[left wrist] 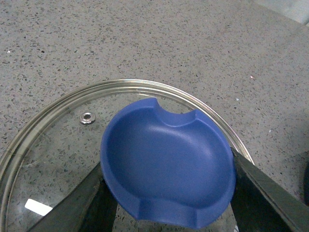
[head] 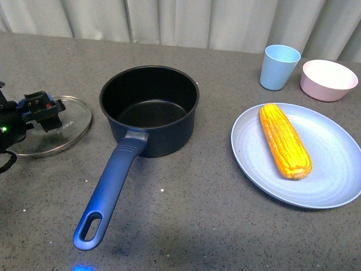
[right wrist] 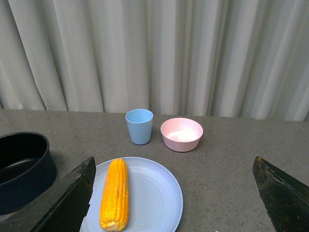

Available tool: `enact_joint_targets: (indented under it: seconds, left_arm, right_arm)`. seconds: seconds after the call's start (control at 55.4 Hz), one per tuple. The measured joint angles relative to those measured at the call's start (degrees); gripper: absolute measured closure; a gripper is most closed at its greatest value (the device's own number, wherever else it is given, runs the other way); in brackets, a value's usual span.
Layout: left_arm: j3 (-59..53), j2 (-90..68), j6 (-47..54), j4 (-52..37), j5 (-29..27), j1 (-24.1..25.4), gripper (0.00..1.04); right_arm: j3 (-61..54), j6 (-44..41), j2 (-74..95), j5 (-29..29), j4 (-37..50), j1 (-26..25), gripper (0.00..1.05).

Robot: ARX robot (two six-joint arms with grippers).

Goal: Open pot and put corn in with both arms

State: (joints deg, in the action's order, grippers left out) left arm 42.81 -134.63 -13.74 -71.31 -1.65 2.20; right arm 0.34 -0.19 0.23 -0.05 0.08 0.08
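The pot (head: 163, 135) stands open and empty on the tabletop (head: 197, 226). Its glass lid (head: 76, 127) lies flat to the left of the pot, and the left gripper (head: 40, 113) looks clamped on the blue knob (left wrist: 166, 164), one finger against each side. The corn (head: 285, 141) lies on a pale blue plate (head: 333, 169) to the right of the pot, well apart from it. The right gripper (right wrist: 174, 162) hangs short of it with its fingers spread wide. The cob is likely stiff and light, but round and bumpy, so it may roll. A hold across its thick middle, square to its length, seems safest
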Motion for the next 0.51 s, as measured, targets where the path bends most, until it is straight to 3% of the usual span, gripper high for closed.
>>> enact_joint_targets:
  seconds: [0.235,0.361,0.506]
  left_arm:
    - [0.55,-0.28,0.07,0.50,-0.02,0.00,0.48]
    - [0.52,-0.22,0.17,0.52,0.44,0.04,0.24]
    - [-0.72,1.18,0.15,0.42,0.46,0.04,0.05]
  right_arm:
    - [0.00,0.00,0.00,0.00,0.00,0.00,0.09]
    - [0.00,0.00,0.00,-0.02,0.00,0.00,0.09]
    - [0.00,0.00,0.00,0.00,0.00,0.00,0.09]
